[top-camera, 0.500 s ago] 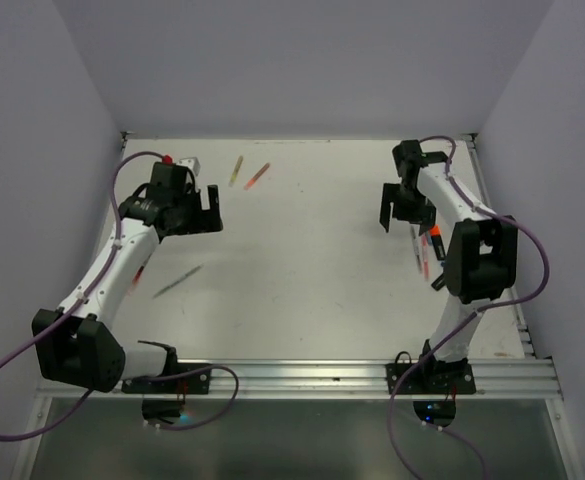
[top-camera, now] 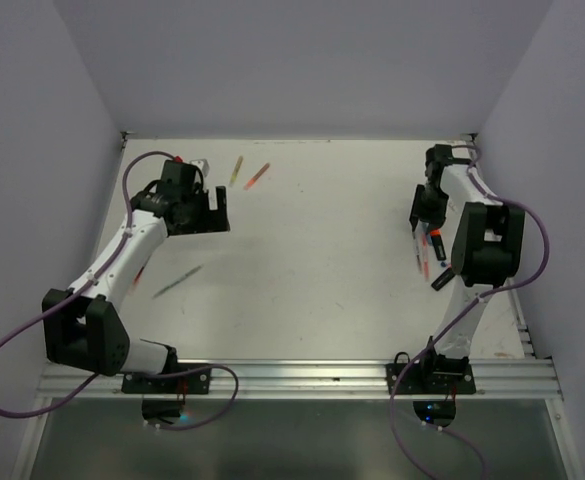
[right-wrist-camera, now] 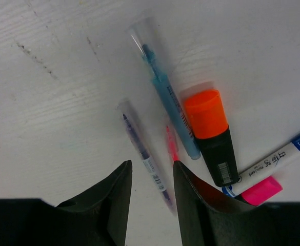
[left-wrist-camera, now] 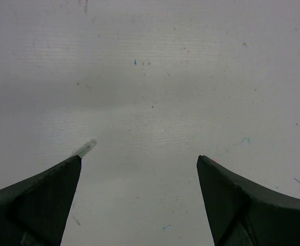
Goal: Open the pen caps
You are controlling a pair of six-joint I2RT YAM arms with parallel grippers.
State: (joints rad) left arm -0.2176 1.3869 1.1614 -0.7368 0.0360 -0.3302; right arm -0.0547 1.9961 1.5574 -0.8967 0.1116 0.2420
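1. Top external shows me both arms out over the pale worktop (top-camera: 312, 260). The left tool (top-camera: 212, 212) hangs near the far left corner, and the right tool (top-camera: 424, 208) sits close to the right edge, in the far half.
2. On the left wrist view, the left tool (left-wrist-camera: 139, 160) has its fingers spread wide with nothing between them. Under it is bare, speckled worktop, and a pale pen tip (left-wrist-camera: 86, 147) peeks out just beside one finger.
3. On the right wrist view, the right tool (right-wrist-camera: 151, 165) has its fingers drawn close, leaving a slim gap. It pinches nothing.
4. The orange cap (right-wrist-camera: 206, 114) is seated on its black highlighter body (right-wrist-camera: 217, 161), by the right edge just on the near side of the right tool.
5. A blue pen (right-wrist-camera: 165, 95) with a clear cap (right-wrist-camera: 141, 37) lies against the orange cap's side. A thin purple pen (right-wrist-camera: 139, 143) runs under the gap between the fingers, with a thin pink pen (right-wrist-camera: 171, 146) beside it.
6. A pink cap (right-wrist-camera: 261, 190) lies just beside a white pen (right-wrist-camera: 275, 161) with blue lettering.
7. Near the far edge I see a yellow pen (top-camera: 237, 170) and a red pen (top-camera: 257, 177). A dark pen (top-camera: 177, 281) lies towards the left edge.
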